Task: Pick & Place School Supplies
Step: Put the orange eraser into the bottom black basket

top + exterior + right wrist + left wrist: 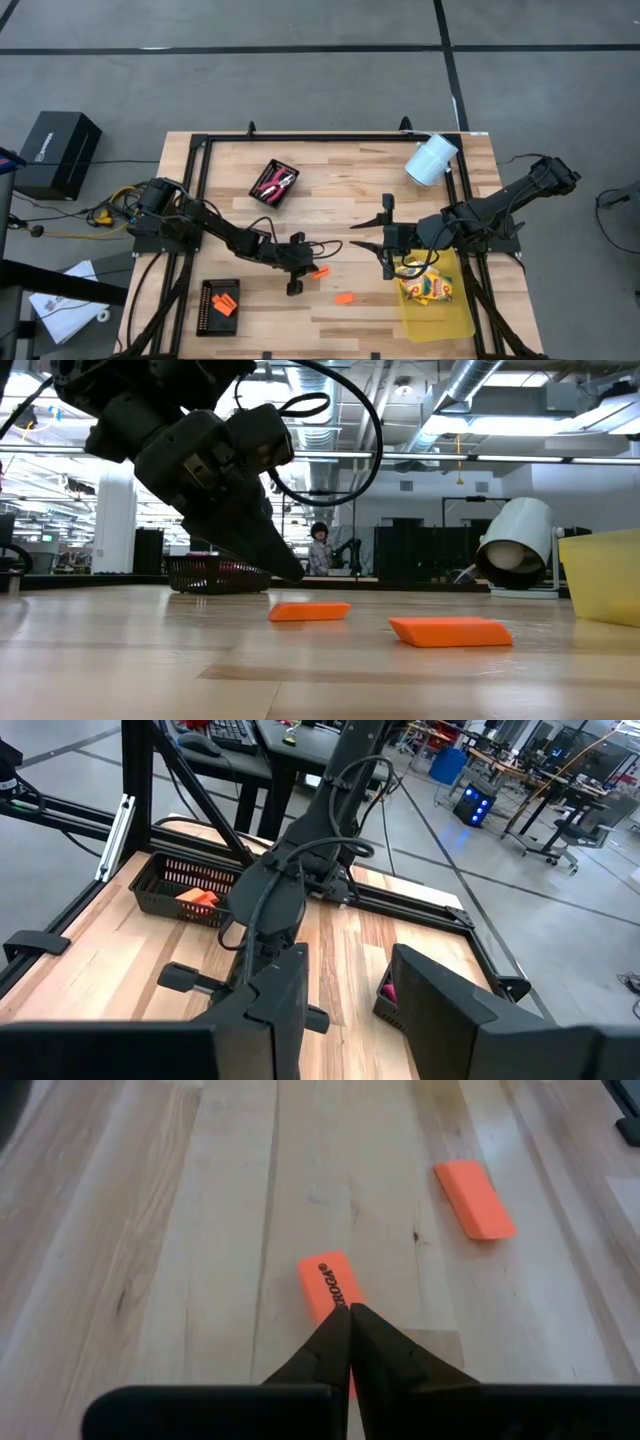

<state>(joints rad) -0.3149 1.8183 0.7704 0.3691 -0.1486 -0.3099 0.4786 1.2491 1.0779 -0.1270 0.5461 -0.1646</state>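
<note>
Left claw point(349, 1312): fingers pressed fully together, tips meeting over the near end of an orange eraser point(330, 1285) that lies flat on the bench point(150, 1260). The tips do not pinch the eraser. In the high view this claw point(303, 268) sits at the middle of the bench, the eraser point(319, 272) just beside it.

A second orange eraser point(475, 1200) lies near the first, apart from it and untouched; the high view places it point(344, 297) a little closer to the front edge.

Right claw point(386, 240): fingers spread apart, holding nothing, hovering beside the translucent yellow bin point(448, 315). In its own wrist view the two dark fingers point(280, 995) stand clear of each other.

Inside the bin lie several yellow crayon boxes point(428, 289). A black mesh tray point(219, 305) near the front left corner holds more orange pieces point(226, 306). A second black tray point(274, 184) toward the back holds red-handled tools point(272, 183). A white lamp stands at the back right corner.
</note>
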